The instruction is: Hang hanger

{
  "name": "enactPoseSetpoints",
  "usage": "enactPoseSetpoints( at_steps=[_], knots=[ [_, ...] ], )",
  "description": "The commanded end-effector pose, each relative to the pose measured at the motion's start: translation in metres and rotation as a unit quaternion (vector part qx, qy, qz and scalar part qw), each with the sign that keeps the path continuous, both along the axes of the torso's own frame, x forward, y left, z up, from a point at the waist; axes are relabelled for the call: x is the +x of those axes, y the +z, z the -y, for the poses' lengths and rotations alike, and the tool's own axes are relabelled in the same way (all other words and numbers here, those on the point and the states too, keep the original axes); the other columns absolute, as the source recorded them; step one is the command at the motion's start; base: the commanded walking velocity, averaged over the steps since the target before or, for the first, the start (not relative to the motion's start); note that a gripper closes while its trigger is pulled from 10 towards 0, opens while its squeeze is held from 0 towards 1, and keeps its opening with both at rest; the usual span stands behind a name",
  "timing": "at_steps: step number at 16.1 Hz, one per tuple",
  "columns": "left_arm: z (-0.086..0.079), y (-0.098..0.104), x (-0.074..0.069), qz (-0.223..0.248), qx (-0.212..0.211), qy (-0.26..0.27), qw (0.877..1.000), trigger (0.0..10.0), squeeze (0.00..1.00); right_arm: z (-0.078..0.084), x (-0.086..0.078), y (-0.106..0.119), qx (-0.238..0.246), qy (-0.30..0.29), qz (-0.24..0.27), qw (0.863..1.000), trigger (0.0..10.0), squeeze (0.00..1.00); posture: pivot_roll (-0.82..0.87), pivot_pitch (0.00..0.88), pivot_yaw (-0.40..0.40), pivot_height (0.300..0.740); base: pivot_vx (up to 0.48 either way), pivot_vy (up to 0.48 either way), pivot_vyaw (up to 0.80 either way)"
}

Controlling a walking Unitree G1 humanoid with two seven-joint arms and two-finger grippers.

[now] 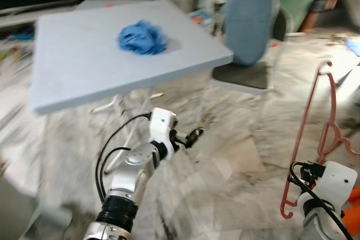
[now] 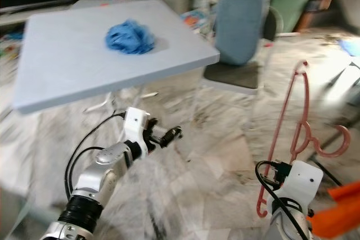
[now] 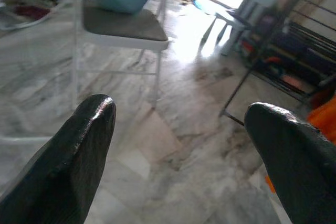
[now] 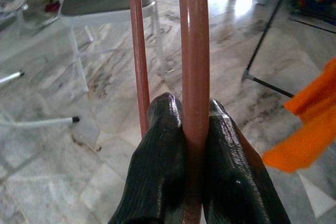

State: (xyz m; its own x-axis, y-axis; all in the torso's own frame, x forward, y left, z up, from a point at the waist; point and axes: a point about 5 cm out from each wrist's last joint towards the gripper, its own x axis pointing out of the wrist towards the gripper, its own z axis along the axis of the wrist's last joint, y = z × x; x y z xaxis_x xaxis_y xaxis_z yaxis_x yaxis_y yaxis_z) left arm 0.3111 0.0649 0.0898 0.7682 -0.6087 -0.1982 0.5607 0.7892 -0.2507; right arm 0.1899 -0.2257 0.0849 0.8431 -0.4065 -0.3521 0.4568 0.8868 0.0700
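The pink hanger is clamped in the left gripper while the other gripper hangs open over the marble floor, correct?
Not quite: the right gripper is shut on the pink hanger, as the right wrist view shows. The open one over the marble floor is the left gripper.

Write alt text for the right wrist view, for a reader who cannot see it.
Two black fingers of the right gripper clamp one bar of a reddish-pink plastic hanger, whose thinner bar runs alongside. Behind lie a grey marble-patterned floor, a white-legged chair with a grey seat and a bright orange cloth.
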Motion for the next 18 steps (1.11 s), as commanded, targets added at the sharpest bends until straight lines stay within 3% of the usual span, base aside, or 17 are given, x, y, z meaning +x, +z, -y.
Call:
enactPoseSetpoints(
  at_steps=[1, 18],
  knots=[
    [-0.0057, -0.0004, 0.0025, -0.004, 0.01, 0.008, 1.0, 10.0, 0.0, -0.0019, 0.0015, 0.0001, 0.003, 0.004, 0.0, 1.0, 10.0, 0.0, -0.07, 0.0, -0.016, 0.74, 0.0, 0.255, -0.8],
    [-0.0055, -0.0005, 0.0086, -0.005, 0.02, 0.007, 1.0, 10.0, 0.0, -0.0022, 0.0049, 0.0001, 0.004, 0.001, 0.001, 1.0, 10.0, 0.0, -0.07, 0.0, -0.011, 0.74, 0.0, 0.318, -0.8]
  ],
)
